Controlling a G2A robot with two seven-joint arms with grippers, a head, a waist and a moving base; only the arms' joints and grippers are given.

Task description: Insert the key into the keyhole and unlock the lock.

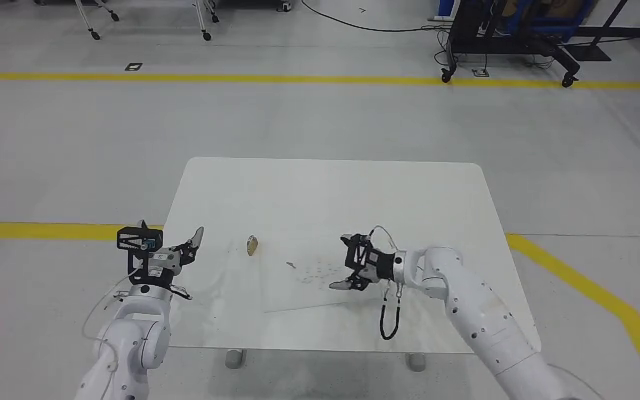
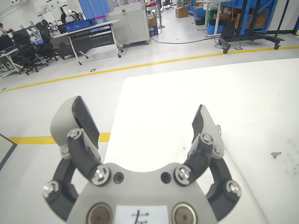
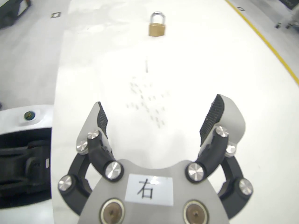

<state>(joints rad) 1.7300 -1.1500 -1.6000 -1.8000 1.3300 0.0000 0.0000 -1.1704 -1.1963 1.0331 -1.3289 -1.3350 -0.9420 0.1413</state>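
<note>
Presently at pre-grasp stage. Note left gripper point(image 2: 140, 117) and right gripper point(image 3: 161, 115) spread wide, holding nothing. Locate padlock point(image 3: 157, 26) upright on table point(image 1: 400, 190) between them, key point(image 3: 146, 65) near it. Next, pinch key by head; steady padlock.

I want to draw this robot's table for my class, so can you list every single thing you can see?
brass padlock with a silver metal shackle: one, gold and silver, on the table between the two arms
small thin metal key: one, grey, flat on the table between the padlock and the right gripper
dark scuff marks: a cluster, grey, on the tabletop near the right gripper
white table with rounded corners: one, white, on the pale floor
yellow floor lines: at least two, yellow, beyond and beside the table
left gripper: one, grey with black pads, open and empty, at the table's edge
right gripper: one, grey with black pads, open and empty, over the table
</note>
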